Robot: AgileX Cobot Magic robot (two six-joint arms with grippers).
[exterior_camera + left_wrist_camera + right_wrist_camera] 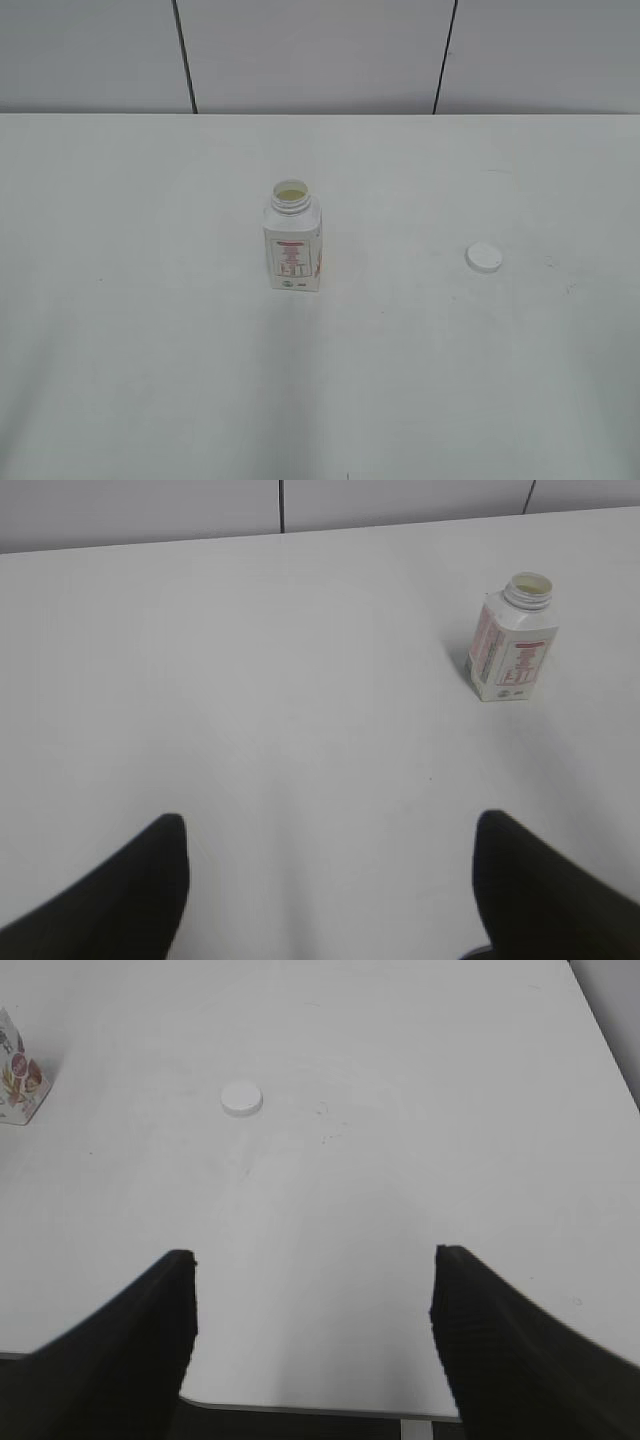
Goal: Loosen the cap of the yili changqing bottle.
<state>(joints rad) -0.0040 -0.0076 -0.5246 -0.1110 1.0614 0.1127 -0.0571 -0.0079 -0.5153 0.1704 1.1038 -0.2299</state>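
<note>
Yili changqing bottle point(293, 248) upright, neck uncapped | cap point(484, 258) lies well apart on table point(150, 350); both end effectors spread, empty

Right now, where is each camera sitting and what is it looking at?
Exterior view: high in front, slanting down at the open bottle and the cap lying apart; no robot shows.
Left wrist view: behind the open left end effector, facing the bottle.
Right wrist view: behind the open right end effector, facing the cap.
All share the table.

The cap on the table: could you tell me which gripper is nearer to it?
Right. The cap lies ahead of the open right gripper, slightly left. The left gripper faces the bottle; no cap in its view.
</note>
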